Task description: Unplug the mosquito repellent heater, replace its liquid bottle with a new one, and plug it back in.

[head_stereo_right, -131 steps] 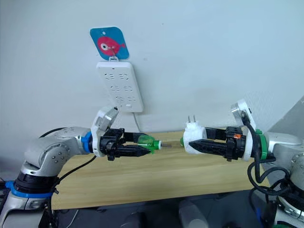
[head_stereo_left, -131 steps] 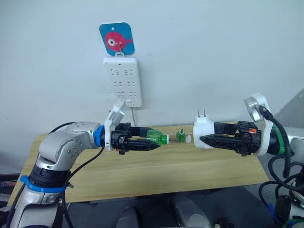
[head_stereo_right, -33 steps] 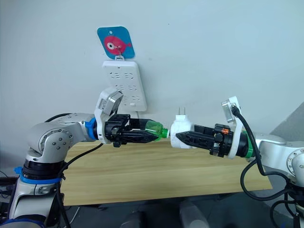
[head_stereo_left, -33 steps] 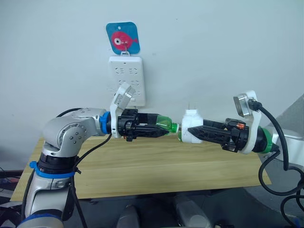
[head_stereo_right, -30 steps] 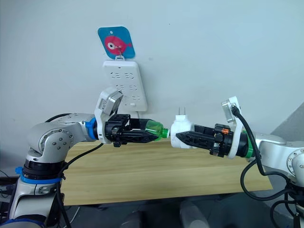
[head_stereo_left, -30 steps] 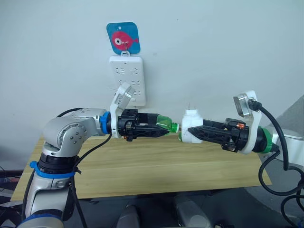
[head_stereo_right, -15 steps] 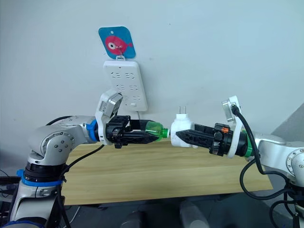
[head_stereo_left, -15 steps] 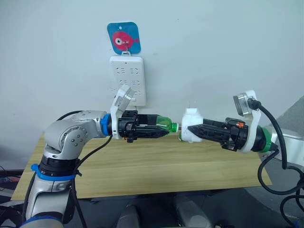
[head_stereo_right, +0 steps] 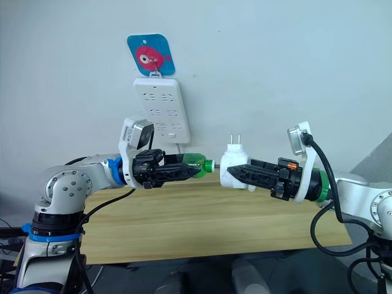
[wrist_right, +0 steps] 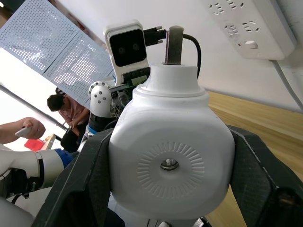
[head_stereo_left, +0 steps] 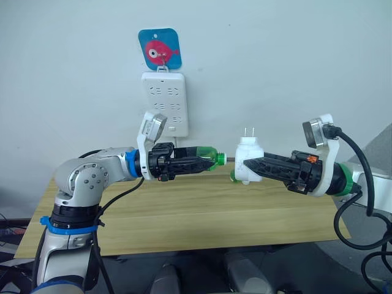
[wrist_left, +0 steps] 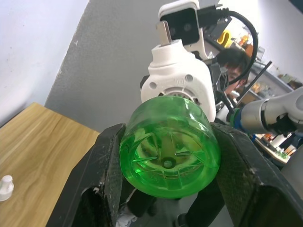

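My left gripper is shut on a green liquid bottle, held level above the table with its neck toward the right. Seen in the left wrist view, the bottle's round base sits between the two black fingers. My right gripper is shut on the white mosquito repellent heater, its two prongs pointing up. The bottle's neck ends a small gap short of the heater's near side. The right wrist view faces the heater's vented side.
A white power strip hangs on the wall under a blue fish tag, up and left of the heater. A small green piece and a white cap lie on the wooden table. People are in the background.
The left gripper has raised the bottle a little. The heater has risen slightly. The bottle and heater stay close together.
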Robot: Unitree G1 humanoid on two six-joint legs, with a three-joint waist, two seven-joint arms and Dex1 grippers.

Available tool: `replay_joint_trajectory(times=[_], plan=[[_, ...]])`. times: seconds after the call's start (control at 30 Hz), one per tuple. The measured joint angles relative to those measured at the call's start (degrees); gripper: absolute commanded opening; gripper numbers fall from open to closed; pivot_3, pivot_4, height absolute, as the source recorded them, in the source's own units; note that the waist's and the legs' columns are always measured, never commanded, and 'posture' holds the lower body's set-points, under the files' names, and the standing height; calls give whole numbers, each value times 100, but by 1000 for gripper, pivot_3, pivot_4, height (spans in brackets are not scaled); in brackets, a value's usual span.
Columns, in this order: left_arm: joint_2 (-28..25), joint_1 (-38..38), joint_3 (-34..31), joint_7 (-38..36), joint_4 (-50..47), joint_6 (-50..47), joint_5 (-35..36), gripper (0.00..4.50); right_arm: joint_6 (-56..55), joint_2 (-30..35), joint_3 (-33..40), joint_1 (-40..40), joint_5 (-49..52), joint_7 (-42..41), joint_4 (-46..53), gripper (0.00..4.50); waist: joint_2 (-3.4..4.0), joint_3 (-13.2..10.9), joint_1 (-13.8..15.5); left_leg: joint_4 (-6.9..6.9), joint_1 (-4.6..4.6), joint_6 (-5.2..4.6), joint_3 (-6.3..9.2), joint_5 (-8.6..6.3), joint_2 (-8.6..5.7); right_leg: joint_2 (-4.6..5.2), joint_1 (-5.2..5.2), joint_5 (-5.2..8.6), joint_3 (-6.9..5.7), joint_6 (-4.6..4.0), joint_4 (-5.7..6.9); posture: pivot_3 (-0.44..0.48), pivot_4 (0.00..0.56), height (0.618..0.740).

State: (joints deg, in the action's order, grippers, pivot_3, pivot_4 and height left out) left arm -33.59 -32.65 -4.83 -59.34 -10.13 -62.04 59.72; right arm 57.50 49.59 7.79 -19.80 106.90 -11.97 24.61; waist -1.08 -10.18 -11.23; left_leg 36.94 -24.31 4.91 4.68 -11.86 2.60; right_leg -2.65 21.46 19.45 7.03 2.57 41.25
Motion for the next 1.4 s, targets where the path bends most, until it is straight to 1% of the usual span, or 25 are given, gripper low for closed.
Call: replay_joint_trajectory(times=[0.57,1.07,1.4], plan=[[4,53,56,16,-88,-26,64,2351,-5,0,0,-21,2,6,1,2966,0,0,0,0,0,0,0,0,0,0,0,0,1,0,0,-209,87,704],[146,53,43,139,-82,-32,70,2351,-41,10,1,-52,4,68,1,2966,0,1,0,1,0,0,-1,0,0,0,0,0,1,0,0,-210,87,704],[163,-75,-34,252,61,-443,352,2343,-41,90,1,-39,-18,-94,3,2966,0,1,0,1,0,0,-1,0,-1,0,0,-1,1,1,0,-208,88,704]])
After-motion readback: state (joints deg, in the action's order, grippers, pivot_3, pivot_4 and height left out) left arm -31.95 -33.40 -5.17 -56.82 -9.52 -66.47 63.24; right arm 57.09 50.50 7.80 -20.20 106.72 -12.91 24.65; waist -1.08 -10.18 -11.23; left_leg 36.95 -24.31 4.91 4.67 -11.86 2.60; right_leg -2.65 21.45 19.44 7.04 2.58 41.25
